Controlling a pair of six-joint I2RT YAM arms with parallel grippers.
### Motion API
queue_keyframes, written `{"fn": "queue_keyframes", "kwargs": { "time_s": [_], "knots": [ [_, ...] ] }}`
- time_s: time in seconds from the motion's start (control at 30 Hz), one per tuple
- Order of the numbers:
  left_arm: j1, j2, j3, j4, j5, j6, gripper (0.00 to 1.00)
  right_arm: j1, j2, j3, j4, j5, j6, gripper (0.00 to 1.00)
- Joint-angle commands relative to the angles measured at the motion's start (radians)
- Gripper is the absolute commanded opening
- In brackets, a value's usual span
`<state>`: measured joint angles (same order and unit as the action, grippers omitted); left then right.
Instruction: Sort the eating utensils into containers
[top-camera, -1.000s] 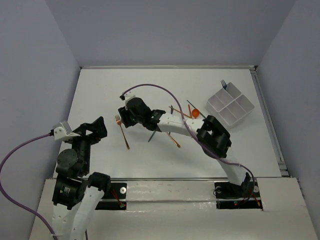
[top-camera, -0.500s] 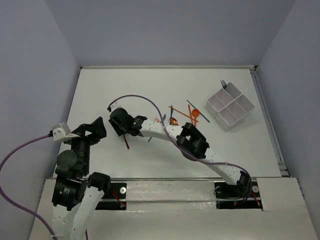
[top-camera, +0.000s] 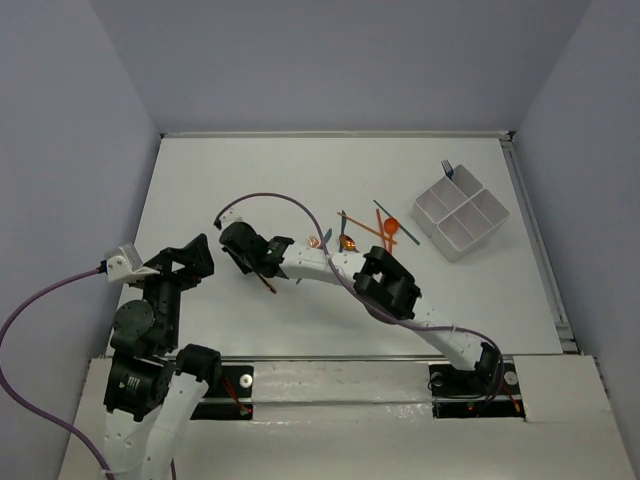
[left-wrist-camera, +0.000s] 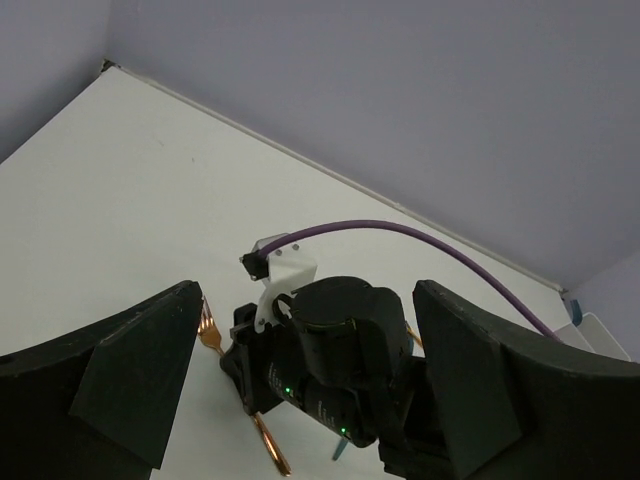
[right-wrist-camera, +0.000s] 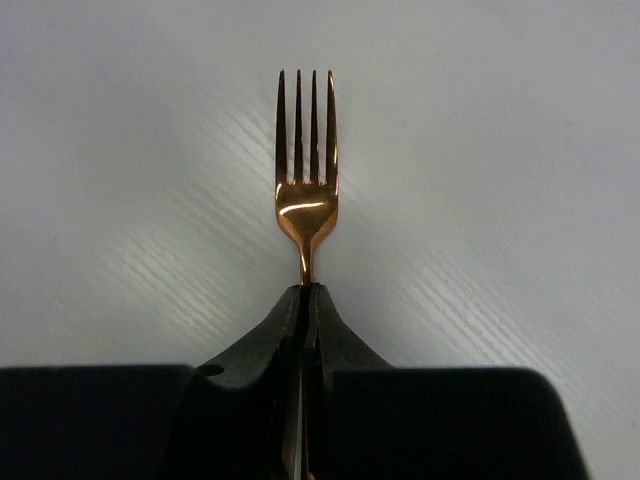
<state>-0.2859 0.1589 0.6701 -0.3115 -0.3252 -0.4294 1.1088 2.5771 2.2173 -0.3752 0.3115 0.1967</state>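
My right gripper (right-wrist-camera: 304, 295) is shut on the neck of an orange fork (right-wrist-camera: 306, 200), whose tines point away over the table. From above, the right gripper (top-camera: 240, 250) is left of the table's middle, and the fork's handle (top-camera: 266, 283) sticks out beneath it. The left wrist view shows the same fork (left-wrist-camera: 207, 330) under the right gripper's body. My left gripper (top-camera: 190, 258) stands open a little to the left with nothing between its fingers (left-wrist-camera: 130, 380). The white four-compartment tray (top-camera: 461, 214) sits at the back right with a blue fork (top-camera: 447, 170) in its far compartment.
Several loose orange and teal utensils lie in a cluster (top-camera: 370, 228) between the right arm and the tray, among them an orange spoon (top-camera: 391, 227). A purple cable (top-camera: 290, 203) arches over the right wrist. Walls close the table on three sides.
The right arm moved slightly left to the orange fork, and its jaws closed on the fork's neck. The left arm has not moved.
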Motion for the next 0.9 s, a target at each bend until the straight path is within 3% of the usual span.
{"fn": "queue_keyframes", "kwargs": {
  "time_s": [0.0, 0.13, 0.43, 0.63, 0.77, 0.87],
  "knots": [
    [0.004, -0.013, 0.033, 0.042, -0.003, 0.001, 0.99, 0.005, -0.067, -0.155, -0.116, -0.031, -0.022, 0.07],
    [0.004, -0.012, 0.031, 0.041, 0.002, 0.001, 0.99, -0.019, -0.187, -0.286, 0.007, -0.06, 0.003, 0.07],
    [0.004, -0.009, 0.028, 0.046, 0.021, 0.003, 0.99, -0.15, -0.575, -0.637, 0.593, -0.164, 0.121, 0.07],
    [0.004, -0.016, 0.026, 0.048, 0.031, 0.008, 0.99, -0.366, -0.862, -0.872, 0.821, -0.089, 0.118, 0.07],
    [-0.006, -0.019, 0.025, 0.051, 0.038, 0.012, 0.99, -0.539, -0.975, -1.042, 1.025, 0.069, -0.046, 0.07],
    [-0.006, -0.024, 0.023, 0.055, 0.048, 0.015, 0.99, -0.694, -1.003, -1.082, 1.134, 0.141, -0.132, 0.07]
  ]
}}
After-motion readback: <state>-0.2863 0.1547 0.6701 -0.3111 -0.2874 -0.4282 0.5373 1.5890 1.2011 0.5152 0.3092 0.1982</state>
